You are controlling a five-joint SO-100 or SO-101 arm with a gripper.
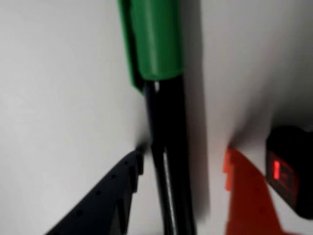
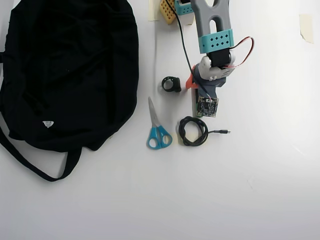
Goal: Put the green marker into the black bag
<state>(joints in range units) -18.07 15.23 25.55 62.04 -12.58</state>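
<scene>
The green marker (image 1: 168, 147) lies on the white table in the wrist view, green cap (image 1: 155, 39) at the top and dark barrel running down. My gripper (image 1: 184, 152) is open and low around the barrel. The black finger (image 1: 105, 200) is at the barrel's left side, and the orange finger (image 1: 247, 196) stands apart on the right. In the overhead view the gripper (image 2: 194, 86) is under the wrist, and the marker is hidden beneath the arm. The black bag (image 2: 70, 70) lies flat at the far left with its straps trailing toward the front.
A small black device (image 2: 171, 84) sits just left of the gripper and shows a red light in the wrist view (image 1: 288, 171). Blue-handled scissors (image 2: 157, 127) and a coiled black cable (image 2: 194, 131) lie in front of the arm. Yellow and blue parts (image 2: 170, 10) sit at the arm's base.
</scene>
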